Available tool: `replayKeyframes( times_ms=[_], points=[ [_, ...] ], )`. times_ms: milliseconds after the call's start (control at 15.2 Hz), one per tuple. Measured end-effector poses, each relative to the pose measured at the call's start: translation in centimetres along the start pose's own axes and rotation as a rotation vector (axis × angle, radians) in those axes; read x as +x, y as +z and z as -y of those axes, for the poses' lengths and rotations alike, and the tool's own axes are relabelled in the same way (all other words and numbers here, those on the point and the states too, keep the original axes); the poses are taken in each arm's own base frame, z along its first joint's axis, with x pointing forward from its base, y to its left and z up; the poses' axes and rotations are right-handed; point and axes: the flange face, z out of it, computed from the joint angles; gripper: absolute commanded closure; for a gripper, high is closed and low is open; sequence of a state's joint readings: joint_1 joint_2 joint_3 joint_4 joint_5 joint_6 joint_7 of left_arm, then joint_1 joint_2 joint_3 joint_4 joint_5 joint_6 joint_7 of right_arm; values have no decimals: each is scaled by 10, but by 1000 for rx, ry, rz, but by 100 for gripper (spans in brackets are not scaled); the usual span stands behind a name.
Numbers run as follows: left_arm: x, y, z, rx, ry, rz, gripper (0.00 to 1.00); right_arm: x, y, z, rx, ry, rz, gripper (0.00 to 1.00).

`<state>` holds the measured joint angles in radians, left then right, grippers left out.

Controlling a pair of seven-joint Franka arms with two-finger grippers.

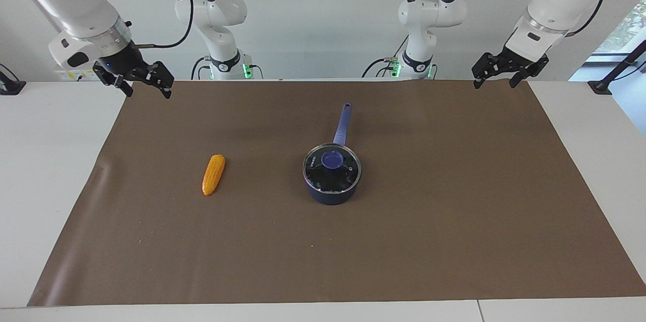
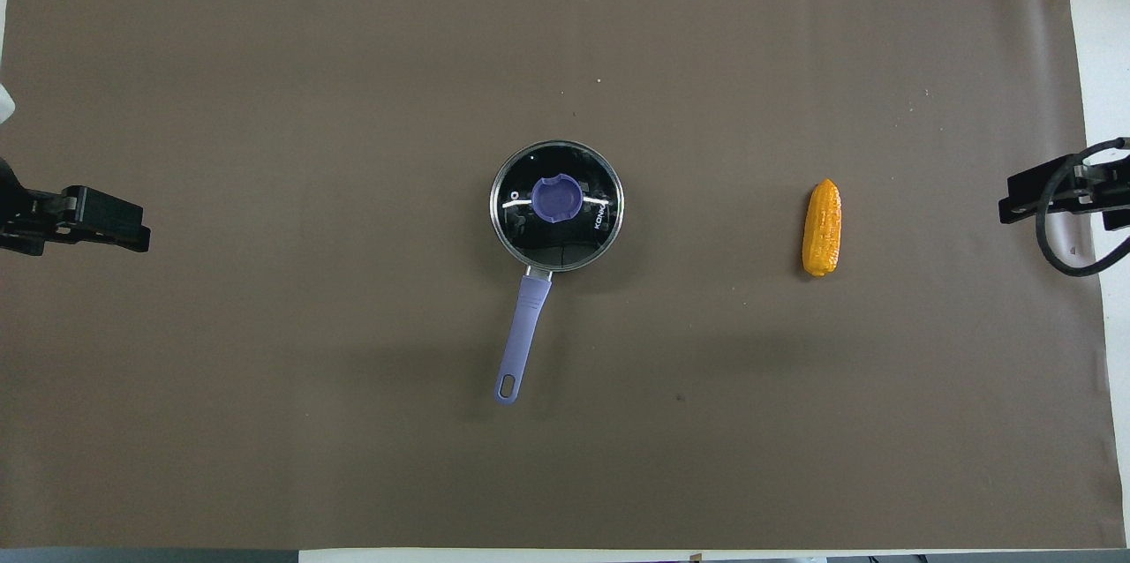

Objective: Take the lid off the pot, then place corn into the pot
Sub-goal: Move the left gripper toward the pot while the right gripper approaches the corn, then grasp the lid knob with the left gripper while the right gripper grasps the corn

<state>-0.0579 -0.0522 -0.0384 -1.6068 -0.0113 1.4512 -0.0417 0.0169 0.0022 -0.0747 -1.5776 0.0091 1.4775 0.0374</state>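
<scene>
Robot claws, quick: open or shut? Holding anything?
Left gripper: open, holding nothing, waiting above the mat's edge.
Right gripper: open, holding nothing, also waiting.

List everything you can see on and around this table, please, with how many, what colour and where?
pot: one, dark navy with a long blue-purple handle, mid-mat, handle pointing toward the robots.
lid: one, clear glass with metal rim and blue-purple knob, sitting on the pot.
corn: one, yellow-orange, lying on the mat beside the pot, toward the right arm's end of the table.
mat: one, brown, covering most of the table.
table: one, white, showing around the mat.
right gripper: one, black, open, empty, raised over the mat's edge at the robots' end, waiting.
left gripper: one, black, open, empty, raised over the mat's edge at the robots' end, waiting.
</scene>
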Motion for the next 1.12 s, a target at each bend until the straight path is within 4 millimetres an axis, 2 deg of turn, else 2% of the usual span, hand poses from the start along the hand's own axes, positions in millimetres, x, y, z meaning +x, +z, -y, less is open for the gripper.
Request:
replayKeyframes(
  times_ms=[328,526,657,723,854,920,1117],
  points=[
    [-1,-1,-4,1,8,-3,0,0,0,0,0,0,0,0],
    [-2,-3,-7,1,13,-6,0,7,-2,0,2,0,-61,0],
    [-2,-3,-14,0,17,-10,0,14,8,3,5,-4,-100,0],
    [-2,-4,-23,-8,7,-23,0,16,18,8,8,-12,-112,0],
    [0,-6,-55,-42,-19,-53,0,20,45,22,24,-33,-130,0],
    [1,-3,-79,-55,-20,-62,0,24,63,28,32,-39,-136,0],
    [11,27,-172,-60,-42,-48,0,37,127,39,32,-51,-134,1]
  ],
)
